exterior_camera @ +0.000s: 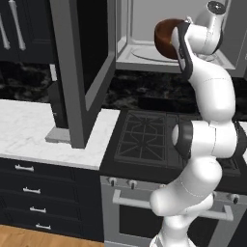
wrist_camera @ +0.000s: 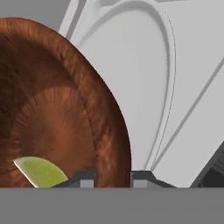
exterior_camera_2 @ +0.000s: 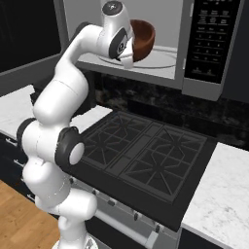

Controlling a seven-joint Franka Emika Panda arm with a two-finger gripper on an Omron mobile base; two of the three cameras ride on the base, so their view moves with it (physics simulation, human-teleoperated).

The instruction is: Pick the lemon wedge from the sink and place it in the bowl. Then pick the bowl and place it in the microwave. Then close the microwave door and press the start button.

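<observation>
My gripper (wrist_camera: 113, 177) is shut on the rim of the reddish-brown bowl (wrist_camera: 57, 109), one finger inside and one outside. The yellow-green lemon wedge (wrist_camera: 41, 171) lies inside the bowl. In the base views the bowl (exterior_camera: 164, 38) (exterior_camera_2: 144, 38) hangs tilted at the mouth of the open microwave (exterior_camera: 144, 54), just above its round turntable plate (wrist_camera: 131, 78). The microwave door (exterior_camera: 77, 72) stands swung wide open to the left. The keypad panel (exterior_camera_2: 212, 34) is on the microwave's right side. The sink is out of view.
A black gas stove (exterior_camera_2: 141, 155) lies below the microwave, with the oven handle (exterior_camera: 130, 202) at its front. White marble counter (exterior_camera: 29, 130) runs to the left and another stretch (exterior_camera_2: 219, 199) to the right. Dark drawers (exterior_camera: 34, 193) sit under the left counter.
</observation>
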